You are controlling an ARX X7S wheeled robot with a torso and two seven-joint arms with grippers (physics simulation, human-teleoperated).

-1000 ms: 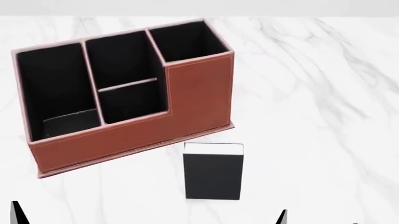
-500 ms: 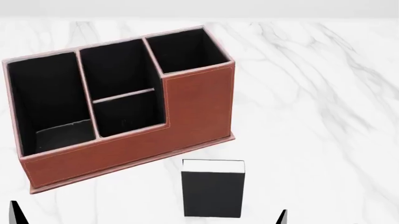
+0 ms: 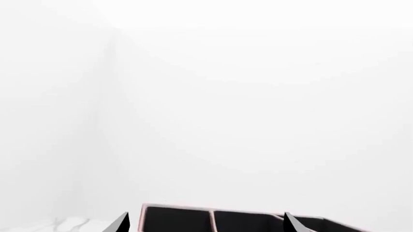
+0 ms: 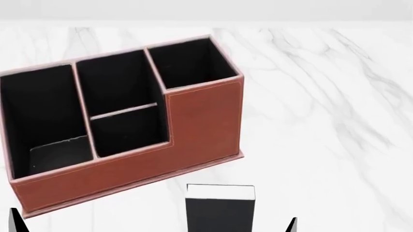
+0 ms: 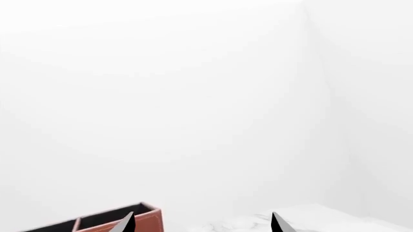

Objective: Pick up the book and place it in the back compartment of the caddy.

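While both arms sit low and pulled back near the robot, only fingertip slivers show: the left hand [image 3: 204, 223] and the right hand [image 5: 201, 223] each appear in their wrist views as two dark pointed tips spread well apart with nothing between them, so both read as wide open and empty, touching nothing. In the head view one dark tip shows at the bottom left corner and one at the bottom right of centre, both clear of the objects. Both wrist cameras point nearly level at a blank white wall, catching just the top rim of the caddy. Count: one caddy [image 4: 200, 125], one book [image 4: 219, 212], two hands. The caddy stands on the white marble counter [image 4: 322, 121], turned at a slight angle, with four black-lined cells: a long cell at the left end, a tall square cell at the right end, and a middle column split by a thin cross divider. The back compartment [image 4: 113, 82] looks empty. A dark flat patch lies on the floor of the long left cell; cannot tell what it is. The book stands upright on the counter just in front of the caddy's right part, apart from it, white page edges up, its lower part cut off by the frame edge.
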